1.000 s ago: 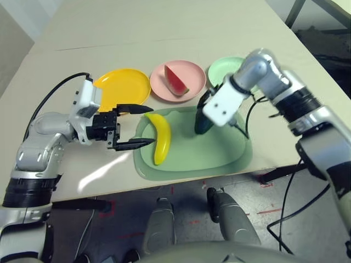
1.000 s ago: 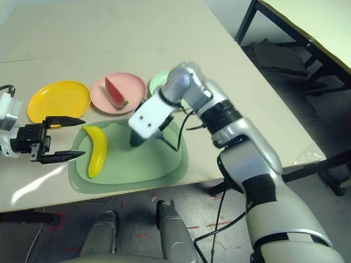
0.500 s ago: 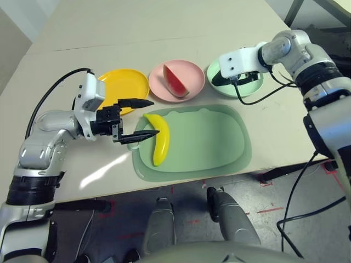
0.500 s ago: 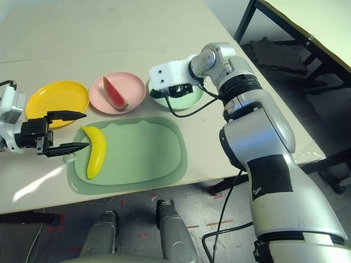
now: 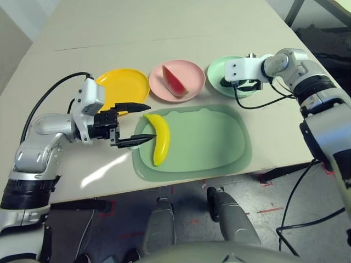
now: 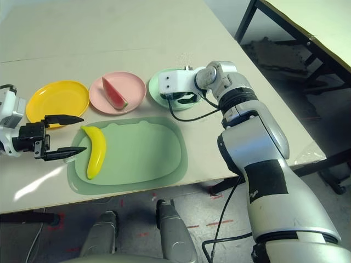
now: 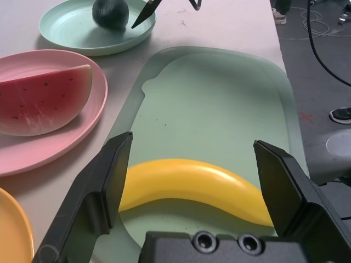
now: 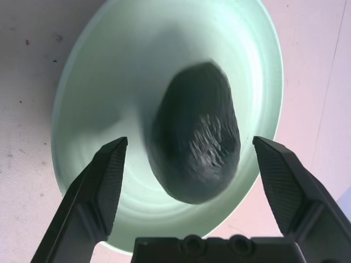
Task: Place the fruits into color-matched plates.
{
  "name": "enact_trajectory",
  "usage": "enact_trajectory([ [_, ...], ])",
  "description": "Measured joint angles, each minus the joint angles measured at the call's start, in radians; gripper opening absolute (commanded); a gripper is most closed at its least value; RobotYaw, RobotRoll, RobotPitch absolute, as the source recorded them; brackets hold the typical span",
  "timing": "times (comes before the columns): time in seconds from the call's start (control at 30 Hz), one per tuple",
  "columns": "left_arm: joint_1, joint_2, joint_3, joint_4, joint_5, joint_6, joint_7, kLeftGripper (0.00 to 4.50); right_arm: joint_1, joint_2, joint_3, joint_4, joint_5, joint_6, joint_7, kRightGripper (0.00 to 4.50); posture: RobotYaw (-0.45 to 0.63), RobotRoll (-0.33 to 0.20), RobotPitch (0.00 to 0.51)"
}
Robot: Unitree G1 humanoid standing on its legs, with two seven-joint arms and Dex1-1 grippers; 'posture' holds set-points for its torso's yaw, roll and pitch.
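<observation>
Standing wide apart, the right gripper's [image 8: 189,143] jaws flank the avocado [image 8: 196,134], on the mint plate [image 8: 131,208]; the left gripper's [image 7: 193,143] open jaws face the banana [image 7: 192,183], its long axis running near to far on the mat [image 5: 205,139].

3 round plates stand in a row on the table [image 5: 269,137]: the yellow plate [image 5: 125,87], the pink plate [image 5: 193,71] in the middle, and the mint green plate [image 5: 216,68]. The watermelon wedge [image 5: 174,82] lies on the pink one. The banana [image 5: 161,139] lies on the left part of the green mat [image 5: 205,137], near the left gripper [image 5: 143,124], whose 2 black fingers stand apart. The right gripper [image 5: 241,86] is over the mint green plate, beside the partly hidden avocado [image 5: 224,83].
</observation>
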Motion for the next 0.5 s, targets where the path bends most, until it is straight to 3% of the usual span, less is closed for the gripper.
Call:
enact_trajectory([
  [0.13, -0.001, 0.0, 0.0, 0.0, 0.009, -0.017, -0.006, 4.5, -0.005, -0.019, -0.002, 0.0, -0.002, -0.019, 0.035, 4.48, -0.02, 0.0, 0.214],
  [0.3, -0.01, 0.015, -0.001, 0.01, 0.022, -0.039, -0.037, 4.5, -0.087, -0.033, -0.084, -0.02, 0.075, -0.044, 0.209, 4.48, -0.02, 0.0, 0.22],
  [0.4, -0.021, 0.031, -0.003, 0.029, 0.041, -0.059, -0.056, 4.5, -0.096, -0.036, -0.208, -0.094, 0.221, 0.007, 0.415, 4.48, -0.01, 0.0, 0.222],
  [0.5, -0.029, 0.044, -0.008, 0.033, 0.058, -0.081, -0.073, 4.5, 0.025, -0.04, -0.323, -0.28, 0.406, 0.183, 0.643, 4.48, -0.02, 0.0, 0.223],
])
